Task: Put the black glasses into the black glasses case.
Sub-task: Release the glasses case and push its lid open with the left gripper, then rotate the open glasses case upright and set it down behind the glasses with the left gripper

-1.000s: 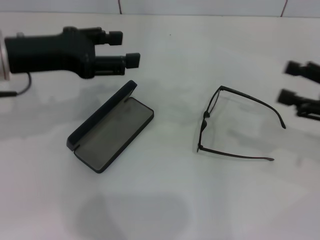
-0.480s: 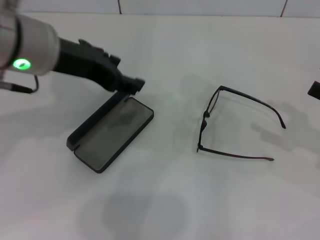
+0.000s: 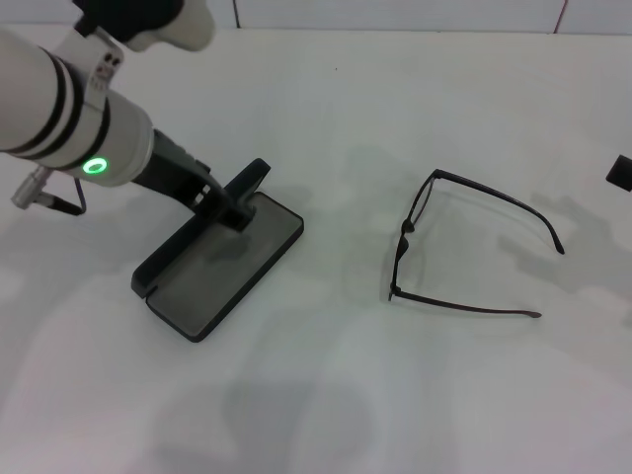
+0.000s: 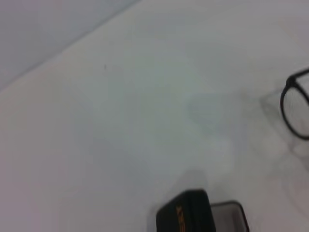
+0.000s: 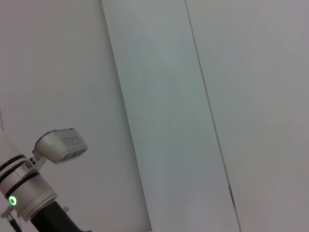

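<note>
Basically, the black glasses (image 3: 464,247) look light, thin and easily bent, temples unfolded; judged best pinched at a temple or the bridge. Left gripper (image 3: 232,207) sits at the open black glasses case (image 3: 222,262), finger spread unclear; right gripper (image 3: 620,173) waits at the edge, can't tell either.

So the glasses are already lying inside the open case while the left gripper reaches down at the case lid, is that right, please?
Not quite. In the head view the black glasses lie on the table, well apart from the black glasses case, whose grey lining holds nothing. The rest stands: the case is open and the left gripper reaches down at its lid.
</note>
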